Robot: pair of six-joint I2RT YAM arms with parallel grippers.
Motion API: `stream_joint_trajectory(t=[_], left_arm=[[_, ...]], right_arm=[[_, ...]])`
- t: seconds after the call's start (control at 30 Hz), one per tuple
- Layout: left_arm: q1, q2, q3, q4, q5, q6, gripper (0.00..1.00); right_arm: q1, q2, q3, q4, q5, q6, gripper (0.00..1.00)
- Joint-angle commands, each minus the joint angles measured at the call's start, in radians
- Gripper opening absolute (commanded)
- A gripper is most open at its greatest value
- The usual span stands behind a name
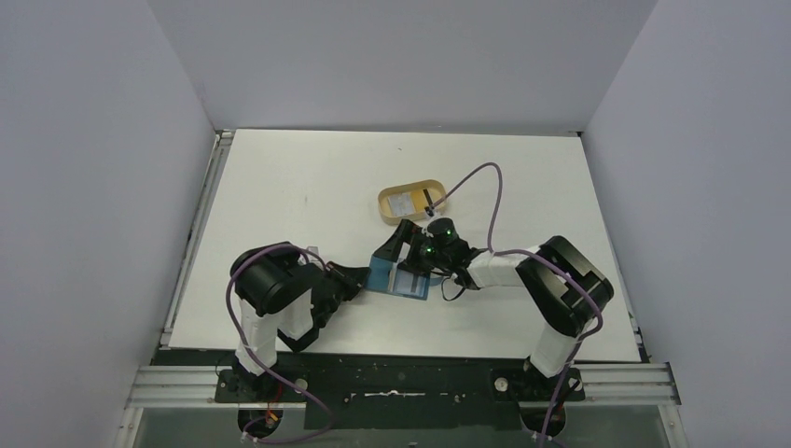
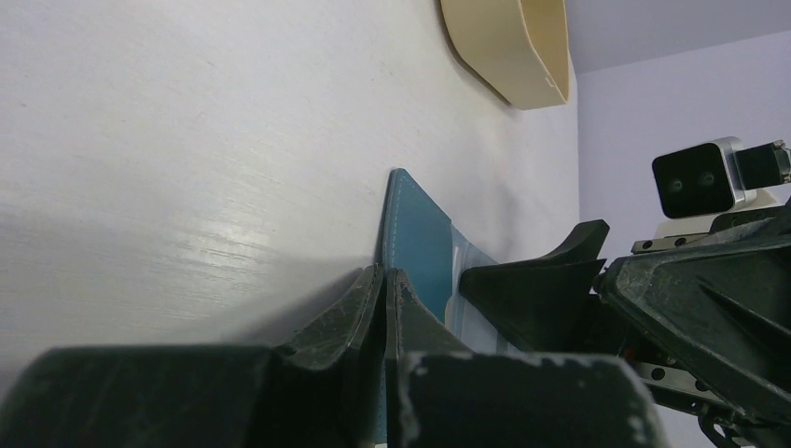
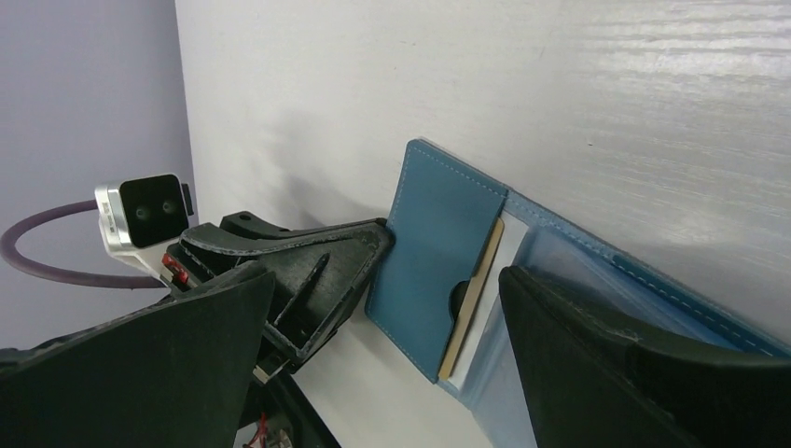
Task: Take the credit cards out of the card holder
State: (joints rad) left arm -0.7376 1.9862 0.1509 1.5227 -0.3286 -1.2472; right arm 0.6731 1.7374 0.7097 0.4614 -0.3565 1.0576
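The teal card holder (image 1: 396, 278) lies open on the white table. A gold-tan card (image 3: 471, 303) and a whitish card (image 3: 497, 280) sit in its slot with only their edges showing. My left gripper (image 1: 366, 278) is shut on the holder's left edge; in the left wrist view its fingertips (image 2: 373, 285) pinch the teal flap (image 2: 420, 247). My right gripper (image 1: 409, 264) hovers open over the holder. In the right wrist view its jaws stand wide apart (image 3: 382, 373), one finger (image 3: 634, 364) over the clear pocket, and it holds nothing.
A tan oval tray (image 1: 387, 212) stands just behind the holder with a pale card-like piece inside; its wall shows in the left wrist view (image 2: 494, 47). A purple cable (image 1: 485, 187) loops over the right arm. The table's edges are walled on three sides.
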Motion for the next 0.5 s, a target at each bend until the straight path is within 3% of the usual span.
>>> stream_joint_trajectory(t=[0.0,0.23,0.47], left_arm=[[0.008,0.051,-0.022,-0.121,-0.017,0.009,0.0],[0.006,0.07,-0.033,-0.121,-0.043,-0.015,0.0],[0.001,0.092,-0.036,-0.125,-0.069,-0.031,0.0]], right_arm=[[0.033,0.018,0.034,-0.134,0.047,-0.041,1.0],[0.1,0.063,0.092,-0.199,0.041,-0.008,1.0],[0.106,-0.012,0.092,-0.45,0.099,-0.012,1.0]])
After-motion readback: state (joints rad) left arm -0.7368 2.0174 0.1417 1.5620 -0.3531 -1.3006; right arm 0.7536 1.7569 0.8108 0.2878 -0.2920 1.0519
